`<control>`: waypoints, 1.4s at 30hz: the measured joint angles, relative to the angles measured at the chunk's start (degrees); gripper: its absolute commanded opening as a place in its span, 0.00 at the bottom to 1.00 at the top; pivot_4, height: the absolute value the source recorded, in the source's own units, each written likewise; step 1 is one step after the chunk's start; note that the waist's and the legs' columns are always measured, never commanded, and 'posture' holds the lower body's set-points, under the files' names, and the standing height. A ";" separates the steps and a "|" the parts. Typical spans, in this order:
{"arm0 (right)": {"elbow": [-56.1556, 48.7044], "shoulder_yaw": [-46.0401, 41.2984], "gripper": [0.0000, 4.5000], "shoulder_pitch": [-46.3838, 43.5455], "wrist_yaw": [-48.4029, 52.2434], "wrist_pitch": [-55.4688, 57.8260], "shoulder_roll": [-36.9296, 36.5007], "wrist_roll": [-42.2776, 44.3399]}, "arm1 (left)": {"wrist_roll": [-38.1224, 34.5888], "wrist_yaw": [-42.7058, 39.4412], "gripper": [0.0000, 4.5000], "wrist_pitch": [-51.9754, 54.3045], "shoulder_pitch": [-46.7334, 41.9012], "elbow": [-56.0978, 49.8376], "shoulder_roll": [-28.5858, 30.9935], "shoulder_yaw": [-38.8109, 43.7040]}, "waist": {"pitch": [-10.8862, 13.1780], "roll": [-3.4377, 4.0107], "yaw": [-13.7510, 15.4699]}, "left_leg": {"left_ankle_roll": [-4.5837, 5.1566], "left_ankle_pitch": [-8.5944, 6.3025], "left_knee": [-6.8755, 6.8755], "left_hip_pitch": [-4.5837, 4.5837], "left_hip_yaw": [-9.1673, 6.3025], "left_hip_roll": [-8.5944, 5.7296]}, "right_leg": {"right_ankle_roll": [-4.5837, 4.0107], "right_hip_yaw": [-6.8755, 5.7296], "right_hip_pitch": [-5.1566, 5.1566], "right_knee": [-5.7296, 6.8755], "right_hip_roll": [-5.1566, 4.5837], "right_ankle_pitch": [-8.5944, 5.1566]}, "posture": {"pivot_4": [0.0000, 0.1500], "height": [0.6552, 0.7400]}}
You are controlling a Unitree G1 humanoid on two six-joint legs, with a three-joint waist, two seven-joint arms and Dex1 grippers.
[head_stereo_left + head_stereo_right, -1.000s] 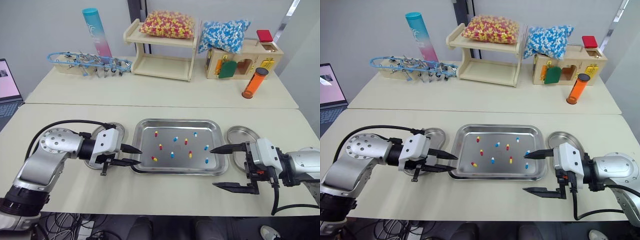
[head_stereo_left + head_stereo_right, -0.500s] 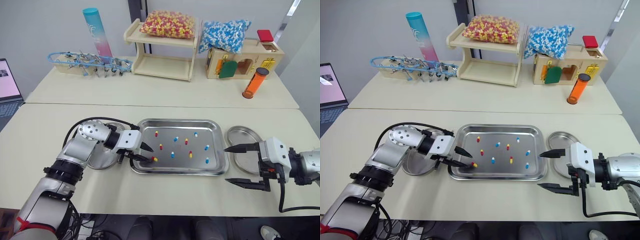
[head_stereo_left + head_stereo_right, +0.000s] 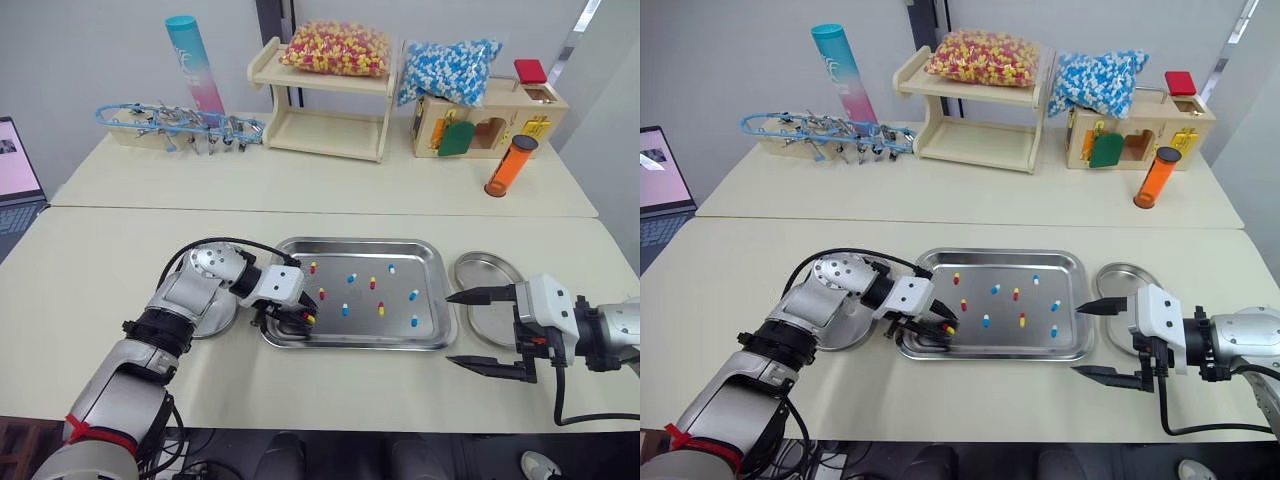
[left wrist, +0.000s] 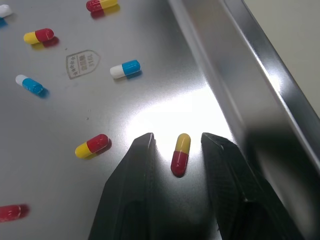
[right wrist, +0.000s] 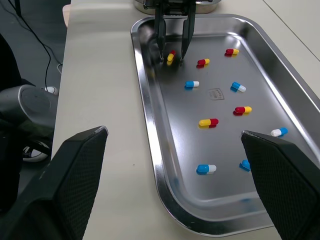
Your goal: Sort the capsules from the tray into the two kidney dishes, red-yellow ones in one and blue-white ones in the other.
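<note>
A steel tray (image 3: pixel 360 243) holds several red-yellow and blue-white capsules. My left gripper (image 3: pixel 305 320) is down in the tray's front left corner. In the left wrist view it (image 4: pixel 177 138) is open, with its two fingers on either side of a red-yellow capsule (image 4: pixel 180 155) that lies on the tray floor next to the tray wall. A second red-yellow capsule (image 4: pixel 92 145) lies close by. My right gripper (image 3: pixel 450 328) hangs wide open and empty over the table, just right of the tray and in front of the right kidney dish (image 3: pixel 487 290). The left kidney dish (image 3: pixel 205 322) sits under my left arm.
At the back stand a wooden shelf (image 3: pixel 325 110) with a bag of red-yellow capsules, a bag of blue-white capsules (image 3: pixel 447 68) on a wooden box, an orange tube (image 3: pixel 509 165), a teal-pink tube (image 3: pixel 194 62) and an instrument rack (image 3: pixel 175 125). A laptop (image 3: pixel 15 170) is at far left.
My left gripper has moved from beside the tray into its front left corner and come down around a red-yellow capsule. My right gripper drew back to the right, off the tray's edge.
</note>
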 measured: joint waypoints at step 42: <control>-2.58 7.56 1.00 -15.61 -2.16 6.29 5.42 7.36 | -16.97 16.15 0.00 48.95 25.06 -25.89 24.90 34.17 | 0.04 0.02 -0.97 | 0.02 -0.01 -0.06 0.01 -0.12 0.06 | 0.00 -0.06 -0.01 0.05 0.03 -0.01 | 1.00 1.00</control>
